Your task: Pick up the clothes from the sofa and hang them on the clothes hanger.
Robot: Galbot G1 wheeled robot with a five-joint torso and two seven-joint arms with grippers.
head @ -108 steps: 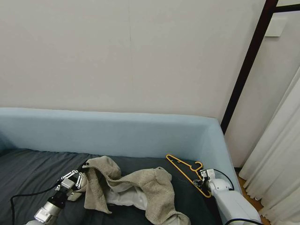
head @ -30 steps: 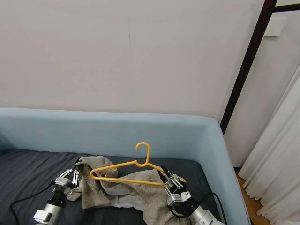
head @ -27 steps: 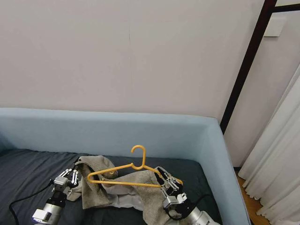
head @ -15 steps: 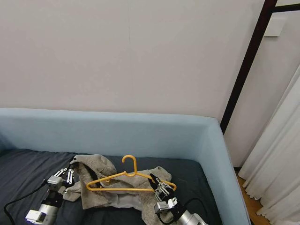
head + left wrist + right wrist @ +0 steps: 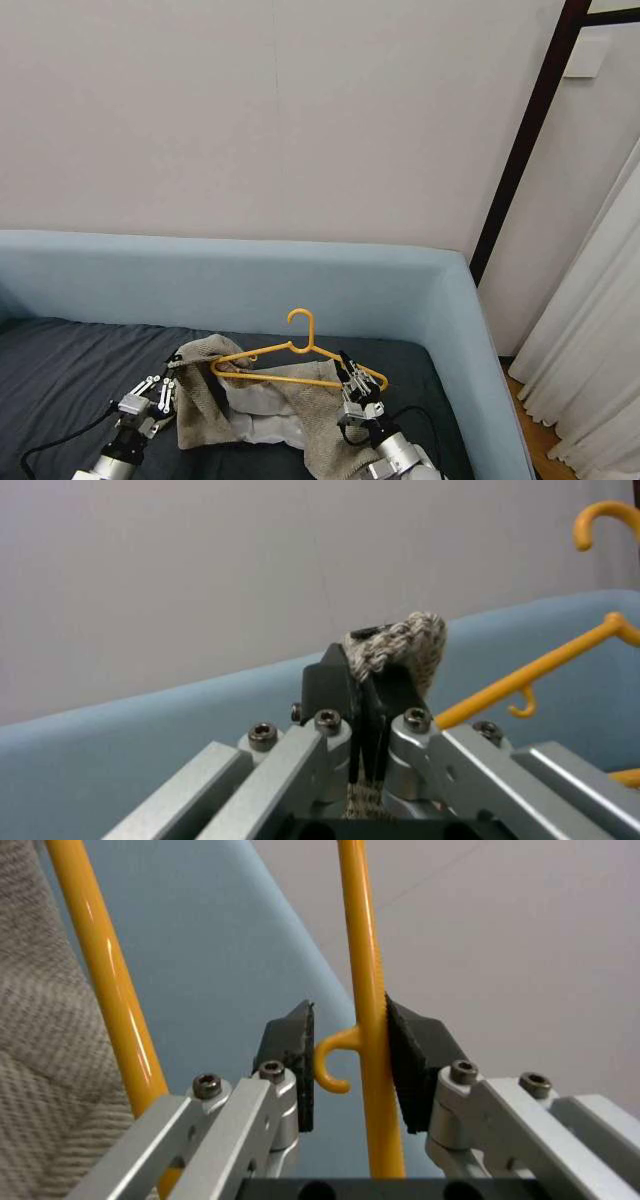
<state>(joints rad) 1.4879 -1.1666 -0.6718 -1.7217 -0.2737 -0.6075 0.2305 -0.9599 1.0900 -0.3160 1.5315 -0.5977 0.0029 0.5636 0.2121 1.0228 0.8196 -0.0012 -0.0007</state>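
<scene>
Both pincers were clenched. My left gripper (image 5: 365, 705) held an edge of the sweater (image 5: 395, 641) open so the hanger (image 5: 362, 937), between the right gripper's (image 5: 350, 1065) jaws, could enter.

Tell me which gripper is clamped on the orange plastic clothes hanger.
The right gripper, closed on the orange plastic clothes hanger by its bar; the left gripper pinches the beige knit garment instead.

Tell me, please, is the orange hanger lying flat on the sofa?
No, the right gripper holds the hanger upright above the garment.
</scene>
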